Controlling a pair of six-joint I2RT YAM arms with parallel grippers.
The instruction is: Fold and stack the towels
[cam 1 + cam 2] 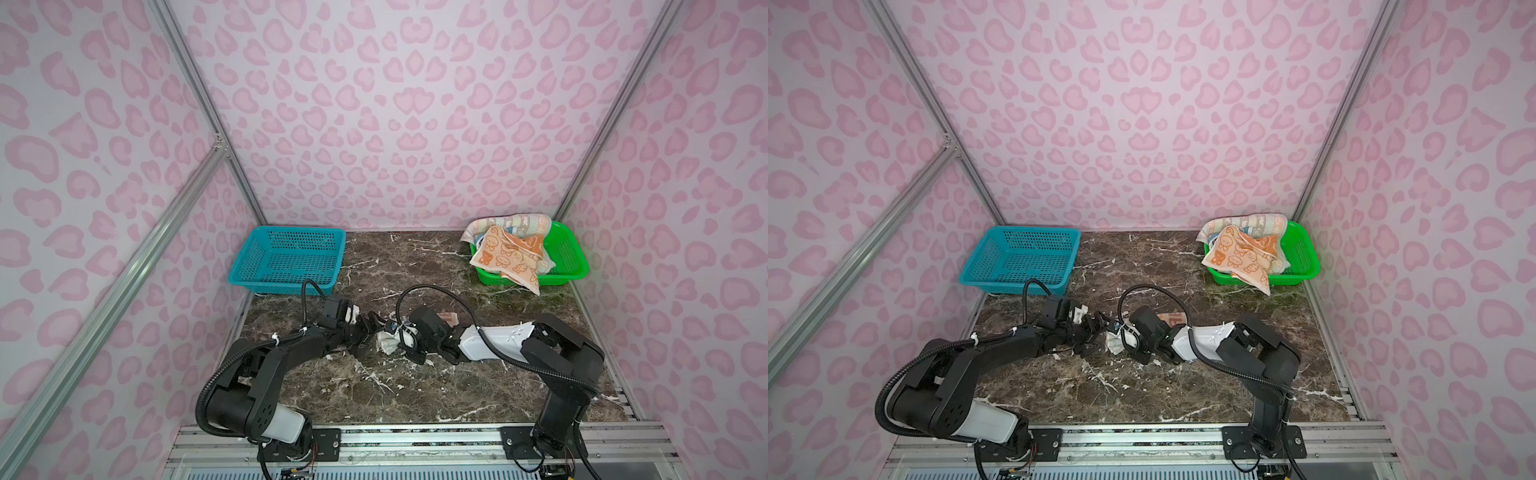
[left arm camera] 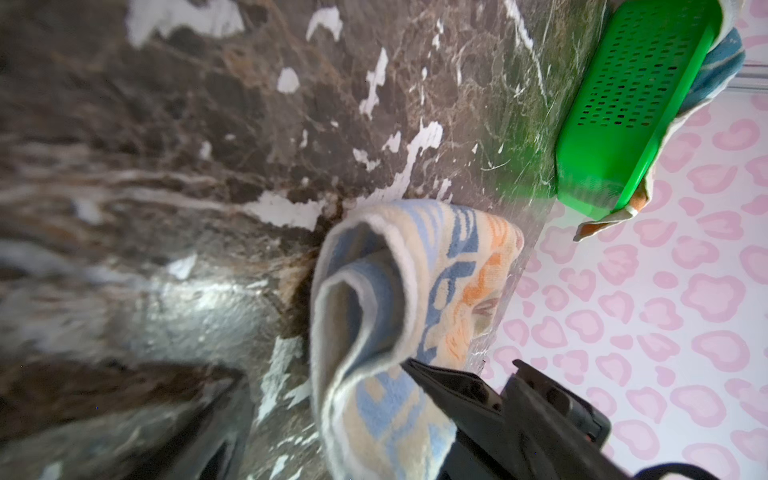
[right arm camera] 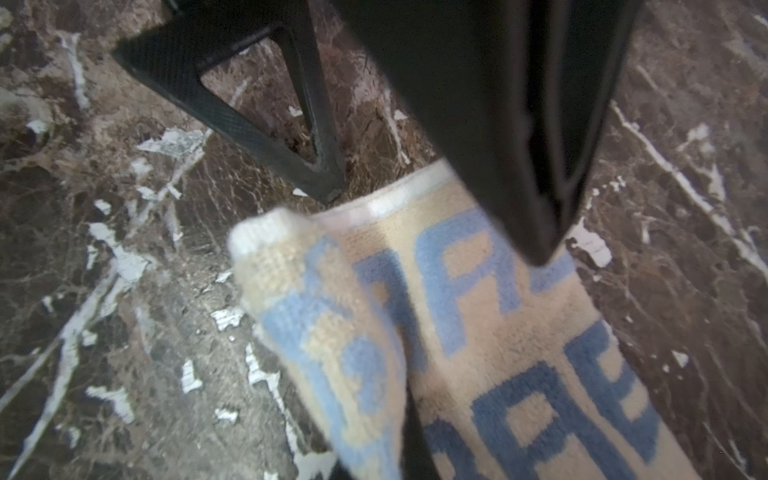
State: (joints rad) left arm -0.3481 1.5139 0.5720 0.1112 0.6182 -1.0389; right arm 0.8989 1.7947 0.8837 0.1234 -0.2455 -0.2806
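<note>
Right claw (image 2: 411, 368) pinches towel (image 3: 478, 353); lettering (image 3: 461, 274) legible wrist-view only.

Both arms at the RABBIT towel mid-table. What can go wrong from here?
1. The right gripper pinches a bunched loop of the RABBIT towel; likely several layers, so the fold may come out crooked.
2. The left gripper stands open right beside it; closing there could hit the right one.
3. The orange cartoon-face towel overhangs the rim of the green basket and may slip out.
</note>
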